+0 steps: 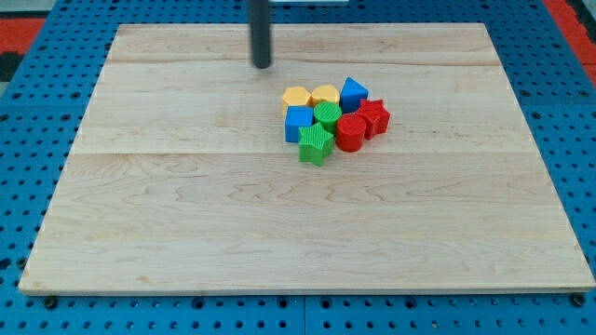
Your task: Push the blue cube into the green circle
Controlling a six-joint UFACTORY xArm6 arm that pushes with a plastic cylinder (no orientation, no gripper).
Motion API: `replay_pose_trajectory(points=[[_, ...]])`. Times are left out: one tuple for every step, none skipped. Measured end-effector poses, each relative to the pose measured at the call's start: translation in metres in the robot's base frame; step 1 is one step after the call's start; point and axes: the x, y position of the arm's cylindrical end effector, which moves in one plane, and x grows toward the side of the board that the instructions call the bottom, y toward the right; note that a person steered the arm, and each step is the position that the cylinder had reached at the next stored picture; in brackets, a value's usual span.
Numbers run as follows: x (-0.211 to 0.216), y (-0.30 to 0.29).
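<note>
Wooden board [186,233] on blue pegboard [28,140]. My tip [264,65] upper centre, touching nothing, up-left of cluster. Blue cube [298,122] at cluster's left, touching green circle [327,114]; yellow blocks [297,97] behind, green star [316,144] front, red blocks [352,132], blue, possibly wedge-shaped block [353,92] right.

A robotics lab bench, by the look of it

From where I sit this reads as a test rig: a pale wooden board [279,223] rests on a blue pegboard base [37,102] with rows of holes, my tip [264,66] hangs on a plain dark rod, and just below and to the view's right of it sits a tight cluster of small coloured toy blocks [333,119], with red flooring [568,14] at the view's top corners
</note>
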Motion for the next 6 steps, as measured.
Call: replay_pose_trajectory(points=[[0.074,-0.061],[0.119,-0.018],[0.109,0.043],[0.109,0.067],[0.107,0.117],[0.104,0.125]])
